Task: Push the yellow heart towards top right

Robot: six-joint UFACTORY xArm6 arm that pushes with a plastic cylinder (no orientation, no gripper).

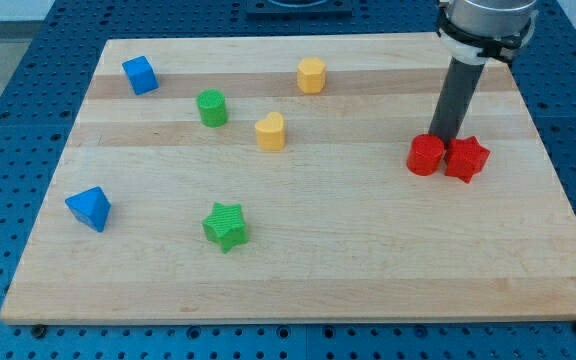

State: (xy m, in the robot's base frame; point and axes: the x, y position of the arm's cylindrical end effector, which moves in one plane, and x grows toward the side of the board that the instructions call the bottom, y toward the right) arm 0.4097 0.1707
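On the pale wooden worktop (298, 270), the small yellow heart-shaped block (270, 131) is seen left of centre in the upper half of the frame, well apart from the arm. The dark rod is planted at the right of the frame, and my tip (445, 138) is placed just behind and between the red cylinder block (425, 155) and the red star block (466, 159), apparently touching or nearly touching them. No hand is fitted, so nothing is held or clamped; only the bare rod end is presented. The task is judged not yet begun: the heart is untouched and a wide stretch of board separates it from the upper right corner. What is left is for the tip to be brought round to the heart's lower left side, the green cylinder block (211, 107) and yellow hexagonal block (311, 75) being avoided, and the heart pushed diagonally upward and rightward.
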